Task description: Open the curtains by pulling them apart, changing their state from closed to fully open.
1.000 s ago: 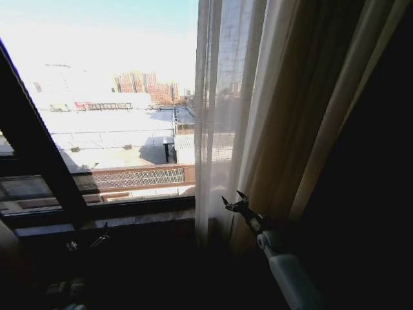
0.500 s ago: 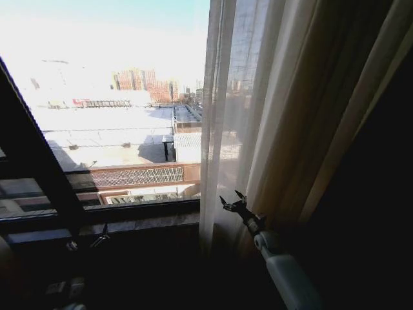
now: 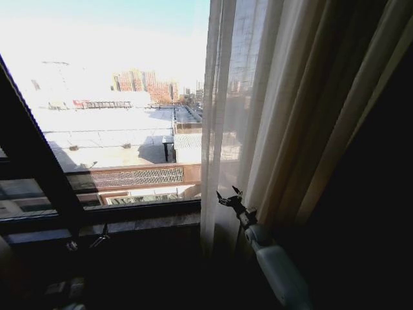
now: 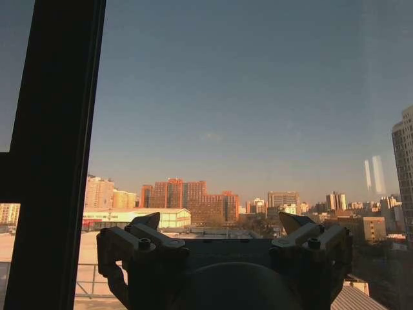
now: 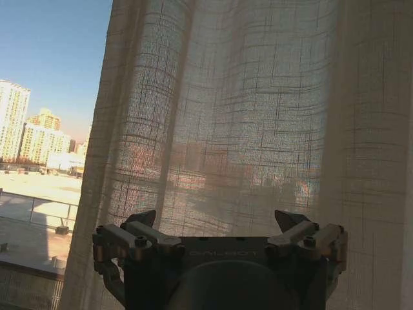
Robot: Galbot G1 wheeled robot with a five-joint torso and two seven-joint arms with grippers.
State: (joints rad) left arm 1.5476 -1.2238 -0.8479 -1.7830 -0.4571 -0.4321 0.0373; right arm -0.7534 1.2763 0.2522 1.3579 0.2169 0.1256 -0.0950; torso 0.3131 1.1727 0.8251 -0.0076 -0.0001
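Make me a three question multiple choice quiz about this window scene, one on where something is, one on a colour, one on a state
1. Where is the right gripper?
A. beside the sheer curtain's lower part
B. on the window sill
C. against the glass at far left

2. What colour is the sheer curtain?
A. dark blue
B. white-cream
C. red

3. How are the right gripper's fingers?
A. shut on fabric
B. shut on nothing
C. open

Answers: 1 A, head view shows it by the fabric's lower folds. 2 B, pale translucent weave. 3 C, right wrist view shows the fingertips spread, nothing between.
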